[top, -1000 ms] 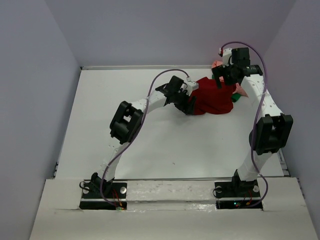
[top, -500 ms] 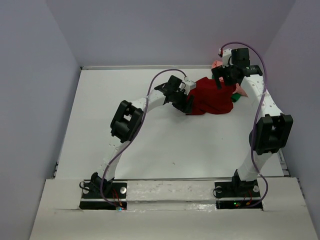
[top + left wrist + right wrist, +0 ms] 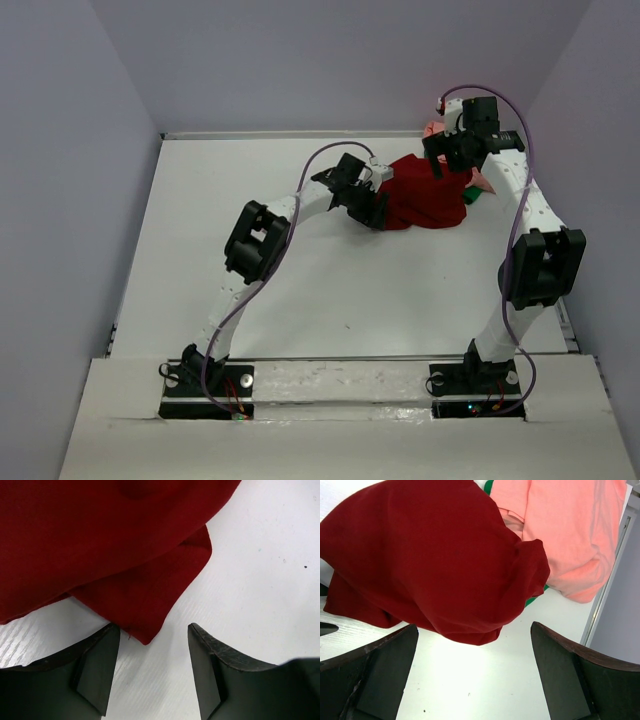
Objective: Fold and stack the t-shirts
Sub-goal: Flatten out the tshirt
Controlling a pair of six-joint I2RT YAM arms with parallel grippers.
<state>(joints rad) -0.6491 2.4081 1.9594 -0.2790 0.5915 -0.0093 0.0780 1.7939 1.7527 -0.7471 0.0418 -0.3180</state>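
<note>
Left wrist — left fingers [image 3: 95,670] apart astride dark red t-shirt [image 3: 100,540] corner; right fingers [image 3: 375,675] wide above.

the white table [image 3: 300,290] bears a dark red t-shirt [image 3: 425,198] touching a salmon pink t-shirt [image 3: 570,525] (green fabric [image 3: 471,197] peeking between).

Of the green fabric [image 3: 535,599] only thin slivers show. The rest lies buried under the dark red soft cloth t-shirt [image 3: 420,555] and the salmon pink cloth t-shirt [image 3: 570,525], near the far right corner of the counter [image 3: 300,280]. The pink shirt runs off the top edge of the right wrist view, and the left wrist view cuts the red one at its top and left edges.
</note>
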